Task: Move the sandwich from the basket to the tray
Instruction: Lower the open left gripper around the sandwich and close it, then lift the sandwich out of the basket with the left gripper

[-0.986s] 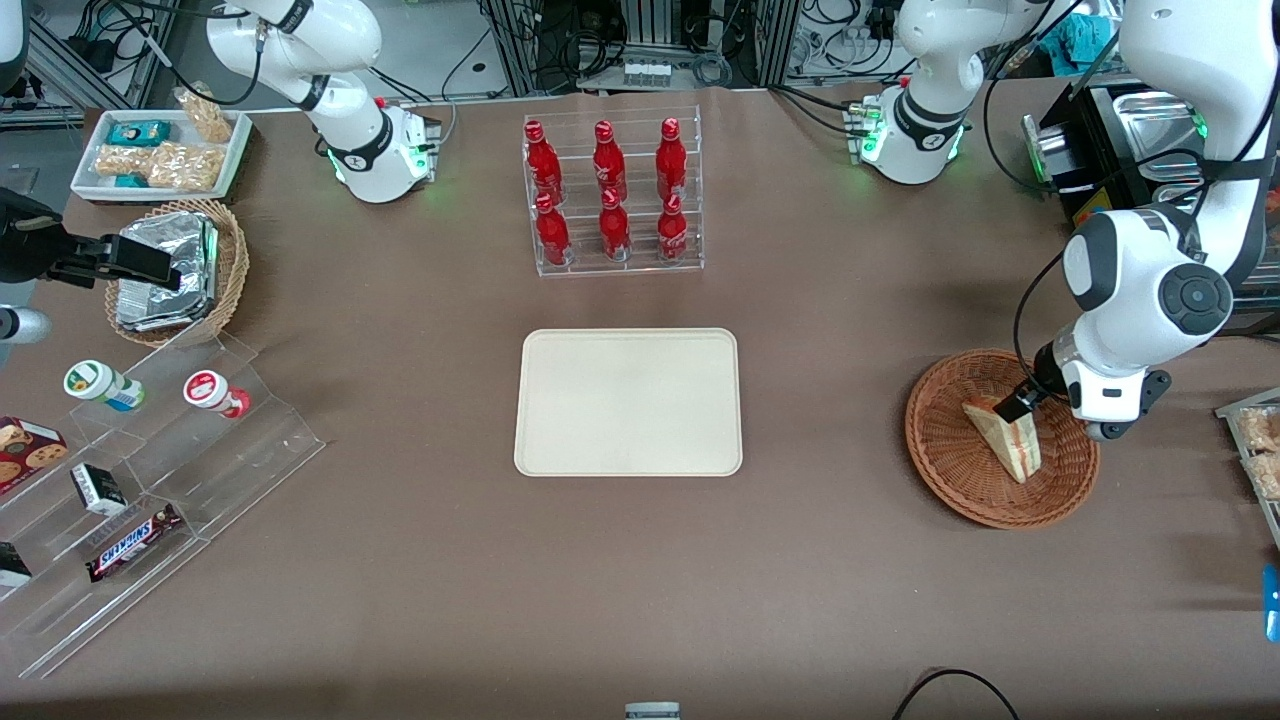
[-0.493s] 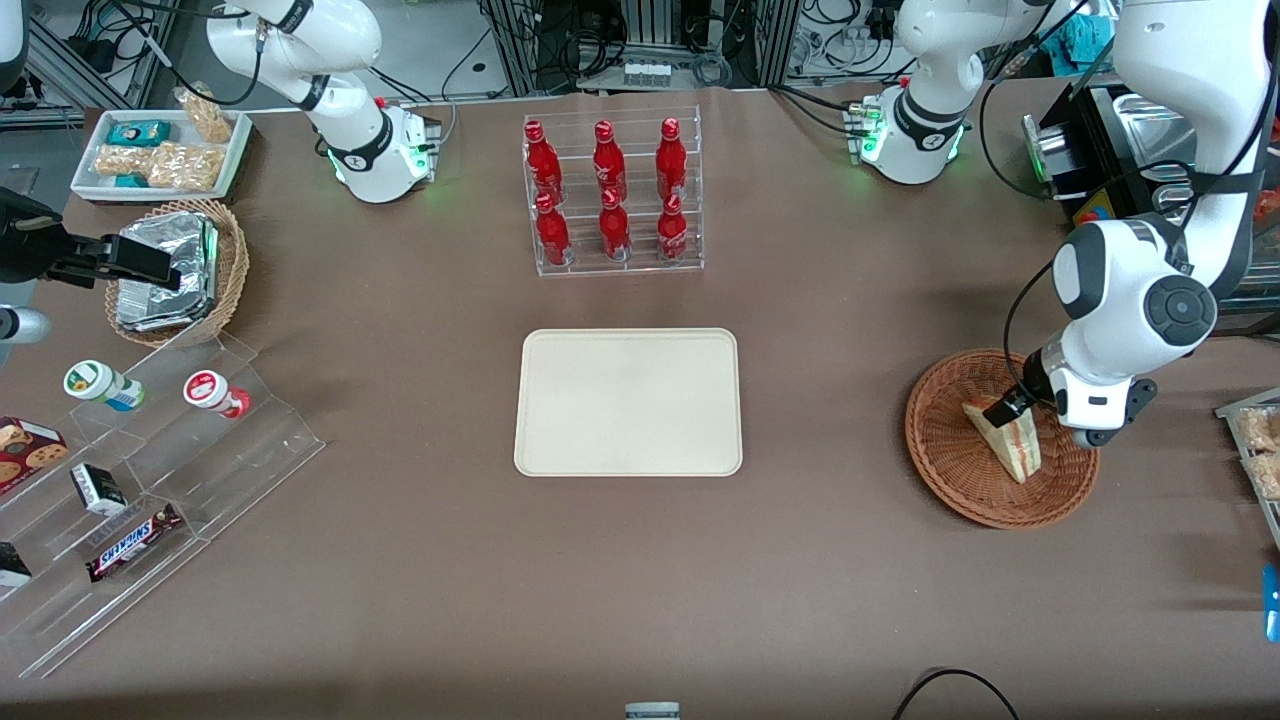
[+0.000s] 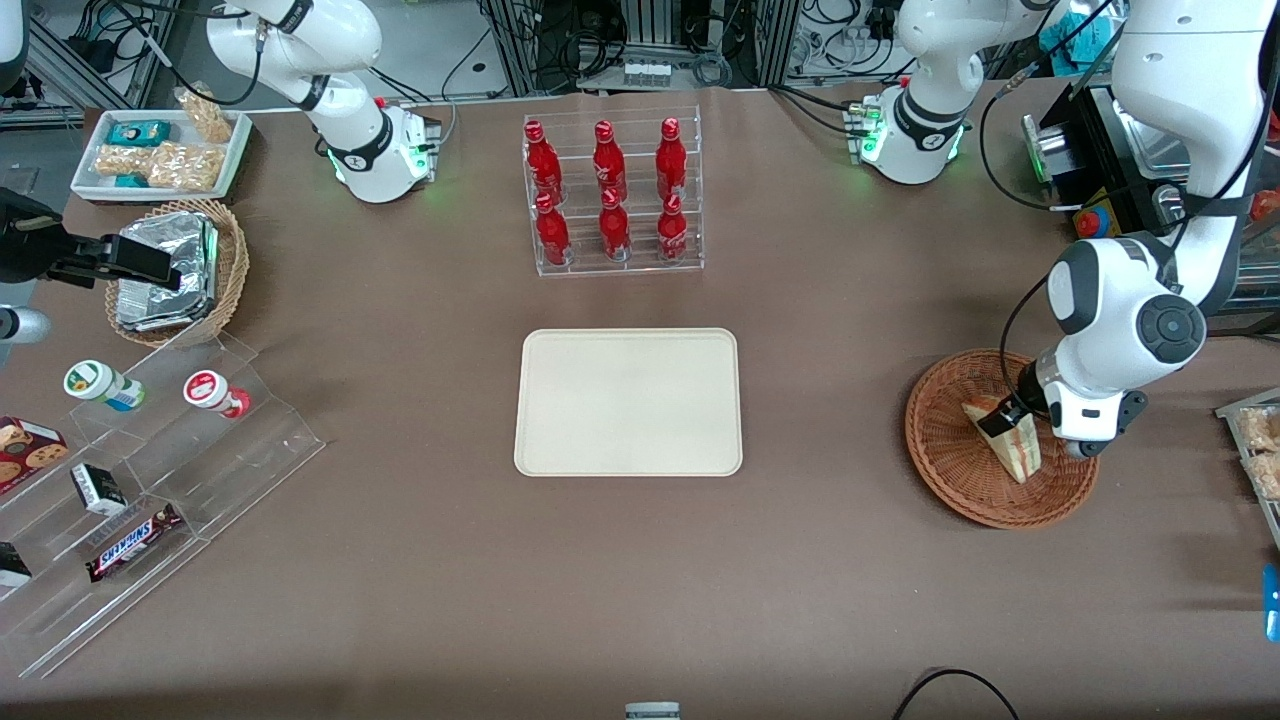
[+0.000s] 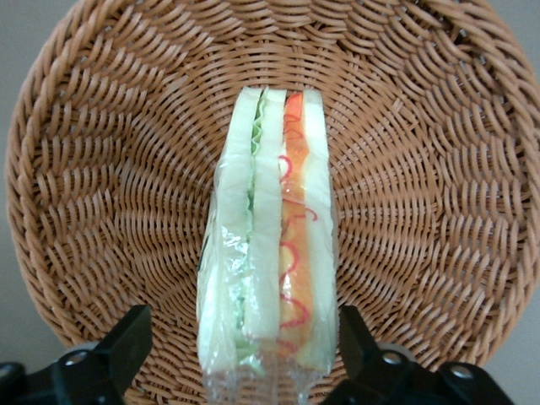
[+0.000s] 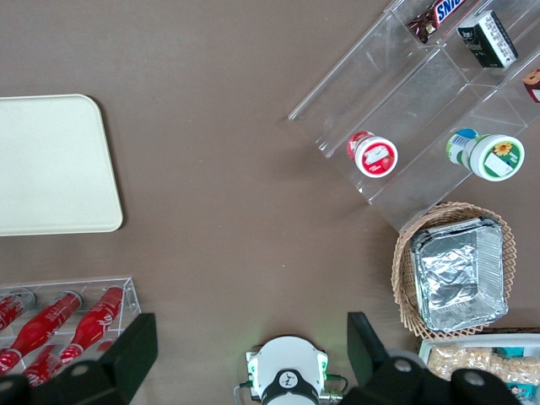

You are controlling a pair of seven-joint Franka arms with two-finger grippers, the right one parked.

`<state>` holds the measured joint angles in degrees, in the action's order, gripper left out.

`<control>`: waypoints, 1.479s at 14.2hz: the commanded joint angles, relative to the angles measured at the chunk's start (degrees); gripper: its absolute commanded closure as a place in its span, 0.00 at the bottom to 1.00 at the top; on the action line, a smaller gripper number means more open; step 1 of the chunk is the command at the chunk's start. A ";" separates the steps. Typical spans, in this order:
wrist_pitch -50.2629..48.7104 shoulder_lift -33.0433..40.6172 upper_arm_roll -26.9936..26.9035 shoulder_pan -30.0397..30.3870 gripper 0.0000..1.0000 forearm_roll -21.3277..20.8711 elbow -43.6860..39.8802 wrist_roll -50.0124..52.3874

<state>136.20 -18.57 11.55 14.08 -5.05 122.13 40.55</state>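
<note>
At the right of the front frame, the clear-wrapped sandwich (image 3: pixel 1005 447) stands on edge inside the reddish-brown wicker basket (image 3: pixel 950 470), its filling layers facing up. The left arm's gripper (image 4: pixel 240 354) hangs over it with fingers spread wide, one dark finger (image 4: pixel 126 342) on each bread face but not touching, likely so that closing would press the flat slices rather than the filling. The cream tray (image 3: pixel 628 402) lies bare at frame centre, well apart, so the transfer is not yet begun.
</note>
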 commanded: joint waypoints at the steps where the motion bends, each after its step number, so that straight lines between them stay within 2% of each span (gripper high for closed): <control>1: 0.47 -1.11 -0.04 0.07 0.43 0.22 -0.76 2.77; 2: 0.47 -1.12 -0.04 -0.01 0.60 0.22 -0.75 3.04; 3: 0.47 -1.12 -0.04 -0.01 0.73 0.13 -0.58 3.04; 4: 0.38 -1.12 -0.04 -0.01 0.79 0.13 -0.49 2.95; 8: 0.03 -0.50 -0.04 -0.01 0.84 0.13 -0.93 2.78; 13: -2.86 3.36 1.45 -1.15 0.86 -0.04 -1.46 2.52; 16: -6.73 6.08 6.00 -1.59 0.85 -0.13 -1.81 2.69; 21: -10.86 7.76 18.74 -1.68 0.85 -0.40 -1.90 2.34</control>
<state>127.19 -12.26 26.06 12.26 -5.08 119.88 42.67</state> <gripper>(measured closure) 0.850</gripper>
